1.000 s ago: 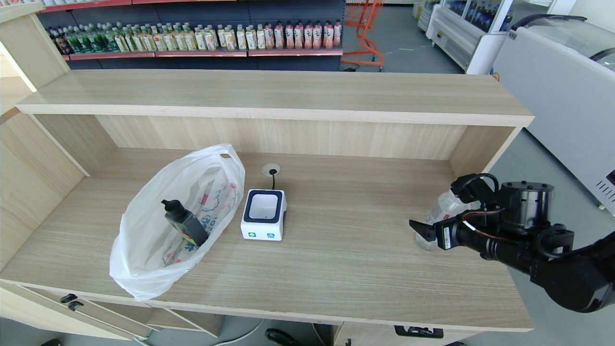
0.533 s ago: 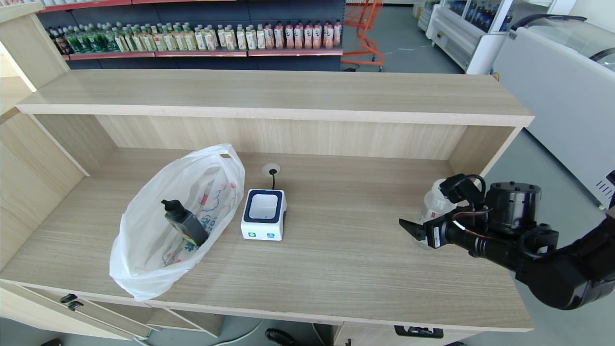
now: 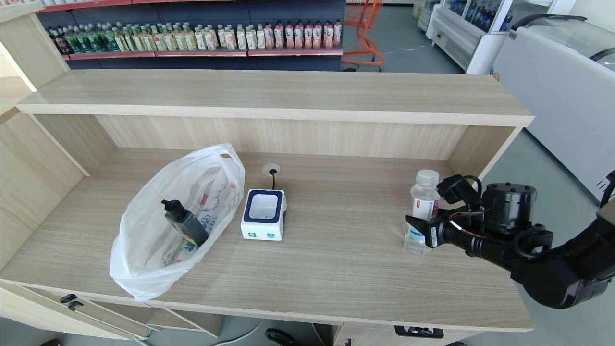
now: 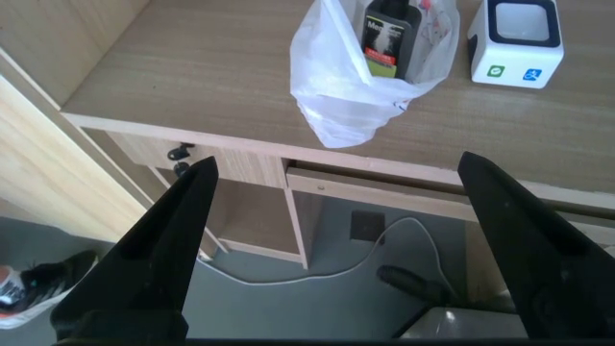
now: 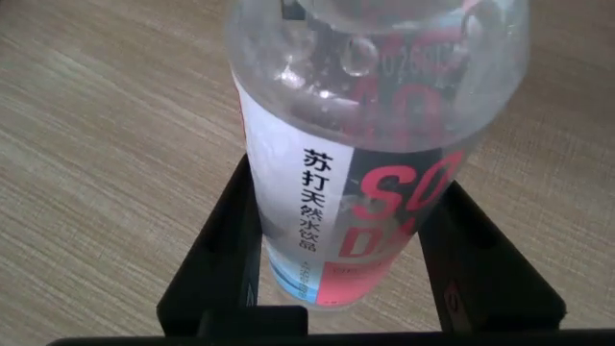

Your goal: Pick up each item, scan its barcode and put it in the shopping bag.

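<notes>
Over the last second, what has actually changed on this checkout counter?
The right gripper, now closing on the clear plastic bottle, moved a little leftward along the counter toward the scanner and the bottle went from tilted to upright, so its white cap now shows above the arm. The scanner, the shopping bag and the dark bottle inside it stayed put.

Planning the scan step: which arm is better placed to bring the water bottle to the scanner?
Right: the right hand is closing on the upright water bottle; the left hand hangs open off the counter's front edge.
</notes>
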Controlling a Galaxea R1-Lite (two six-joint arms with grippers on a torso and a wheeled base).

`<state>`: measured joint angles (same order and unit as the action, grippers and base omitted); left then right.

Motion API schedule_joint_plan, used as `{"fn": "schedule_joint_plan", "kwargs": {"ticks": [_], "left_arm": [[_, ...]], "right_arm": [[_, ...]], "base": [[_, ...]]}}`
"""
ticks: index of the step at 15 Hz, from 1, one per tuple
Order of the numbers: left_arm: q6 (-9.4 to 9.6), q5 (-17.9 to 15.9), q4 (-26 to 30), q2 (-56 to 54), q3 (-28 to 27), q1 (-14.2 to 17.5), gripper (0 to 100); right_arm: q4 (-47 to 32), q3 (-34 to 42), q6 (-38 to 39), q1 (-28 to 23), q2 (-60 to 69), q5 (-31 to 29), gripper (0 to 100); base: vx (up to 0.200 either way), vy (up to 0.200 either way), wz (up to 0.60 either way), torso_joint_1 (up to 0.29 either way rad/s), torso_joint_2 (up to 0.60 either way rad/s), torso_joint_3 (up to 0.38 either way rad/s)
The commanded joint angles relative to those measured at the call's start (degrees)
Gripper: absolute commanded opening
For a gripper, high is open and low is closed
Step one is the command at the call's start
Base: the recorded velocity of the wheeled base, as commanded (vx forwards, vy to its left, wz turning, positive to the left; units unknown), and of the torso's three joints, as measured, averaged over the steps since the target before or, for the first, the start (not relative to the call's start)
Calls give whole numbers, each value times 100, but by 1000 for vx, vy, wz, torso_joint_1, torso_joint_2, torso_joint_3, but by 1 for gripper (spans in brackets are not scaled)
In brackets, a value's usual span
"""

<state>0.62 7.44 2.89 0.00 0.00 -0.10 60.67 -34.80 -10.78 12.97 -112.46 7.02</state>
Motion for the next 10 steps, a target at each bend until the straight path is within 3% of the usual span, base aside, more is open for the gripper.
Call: {"fn": "schedule_joint_plan", "kwargs": {"ticks": [1,6,10], "left_arm": [[-1,3,1,9,0,1,100],[-1,3,1,9,0,1,100],[-1,3,1,9,0,1,100]], "right_arm": [[15,-9,-3,12,31,1,0],[331,0,23,12,488,115,0],[296,105,788,-14,1587,1284,0]], "base": [[0,0,0,0,0,0],[0,0,0,0,0,0],[0,0,0,0,0,0]]}}
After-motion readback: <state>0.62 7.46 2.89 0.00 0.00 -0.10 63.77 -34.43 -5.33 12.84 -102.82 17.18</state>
